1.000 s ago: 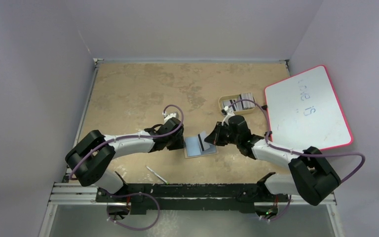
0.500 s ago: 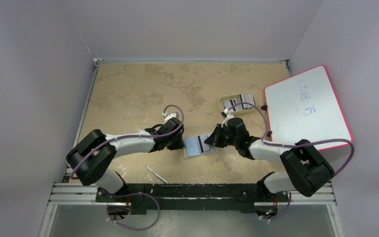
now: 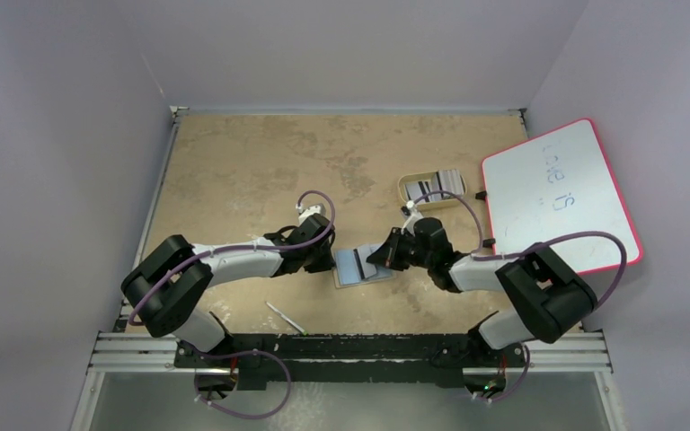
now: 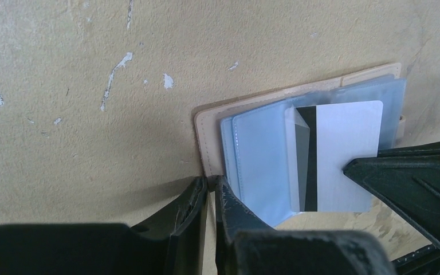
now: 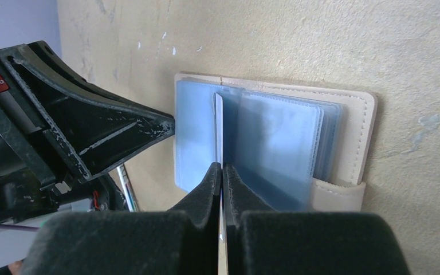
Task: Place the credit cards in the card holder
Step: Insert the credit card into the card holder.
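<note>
as the two arms met low over the table point(image 3: 252, 171), the card holder point(image 3: 356, 269) lay open and flat between them, near the front edge and about midway across. its tan cover was underneath and its blue-grey clear sleeves fanned upward.

the left gripper point(image 4: 211, 186) sat at the holder's left edge. its jaws were drawn narrow, and the corner of the tan cover ran in between the tips, so it looked pinched there.

the right gripper point(image 5: 222, 169) came in from the other side with its jaws pressed tight on a credit card point(image 4: 344, 154). that card was pale with a dark stripe. from the left wrist it showed flat, its striped end under a clear sleeve and its other end out toward the right fingers. from the right wrist it stood edge-on among the sleeves, a thin white line above the fingertips.

farther back and to the right, a beige tray point(image 3: 406, 187) held the other cards point(image 3: 440, 182). a pink-edged whiteboard point(image 3: 561, 197) lay just beside it, at the table's right side.
</note>
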You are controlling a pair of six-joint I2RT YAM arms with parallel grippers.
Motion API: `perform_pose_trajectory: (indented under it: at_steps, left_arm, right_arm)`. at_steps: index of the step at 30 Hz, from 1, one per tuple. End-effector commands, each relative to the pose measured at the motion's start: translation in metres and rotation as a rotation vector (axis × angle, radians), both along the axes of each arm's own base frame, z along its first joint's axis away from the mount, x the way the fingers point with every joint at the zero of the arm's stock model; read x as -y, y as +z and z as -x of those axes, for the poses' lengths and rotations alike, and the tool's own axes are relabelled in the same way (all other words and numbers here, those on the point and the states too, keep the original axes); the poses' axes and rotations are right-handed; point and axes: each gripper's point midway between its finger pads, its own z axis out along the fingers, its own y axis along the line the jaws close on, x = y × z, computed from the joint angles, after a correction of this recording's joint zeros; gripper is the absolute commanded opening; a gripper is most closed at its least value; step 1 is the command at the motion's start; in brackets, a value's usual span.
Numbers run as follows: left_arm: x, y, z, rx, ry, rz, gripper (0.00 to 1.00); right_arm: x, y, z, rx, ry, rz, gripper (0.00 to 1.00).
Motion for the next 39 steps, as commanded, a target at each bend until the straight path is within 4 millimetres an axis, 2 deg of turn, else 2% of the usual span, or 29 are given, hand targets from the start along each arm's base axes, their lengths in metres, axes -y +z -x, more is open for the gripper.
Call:
perform_pose_trajectory:
  at_steps: [1, 2, 7, 12, 16, 23, 30, 34, 39]
  left_arm:
    - [-0.011, -0.014, 0.003, -0.023, 0.010, -0.064, 0.09]
    - [-0.012, -0.014, 0.002, -0.024, 0.012, -0.067, 0.08]
    - [-0.012, -0.014, 0.003, -0.025, 0.013, -0.067, 0.08]
    - [-0.012, -0.014, 0.003, -0.028, 0.013, -0.068, 0.08]
    - [-0.012, -0.016, 0.004, -0.031, 0.013, -0.072, 0.07]
    - [-0.011, -0.019, 0.004, -0.039, 0.012, -0.071, 0.05]
    - [-0.007, -0.008, 0.003, -0.026, 0.013, -0.039, 0.05]
    - [0.003, -0.001, 0.003, -0.026, 0.001, 0.014, 0.08]
    - [0.030, 0.014, 0.004, -0.030, -0.044, 0.158, 0.18]
  right_arm:
    - [-0.005, -0.002, 0.008, -0.019, 0.031, -0.032, 0.00]
    - [-0.005, -0.003, 0.008, -0.022, 0.031, -0.036, 0.00]
    - [-0.007, -0.005, 0.006, -0.037, 0.012, -0.050, 0.16]
    - [0.006, -0.015, 0.001, -0.055, -0.014, 0.078, 0.33]
    - [0.018, -0.011, -0.004, -0.035, -0.047, 0.162, 0.39]
    - [0.029, -0.014, -0.006, -0.035, -0.048, 0.251, 0.44]
    - [0.037, -0.005, -0.011, -0.011, -0.074, 0.295, 0.46]
    - [0.039, 0.000, -0.013, 0.000, -0.076, 0.310, 0.50]
    - [0.039, 0.001, -0.013, 0.004, -0.070, 0.317, 0.53]
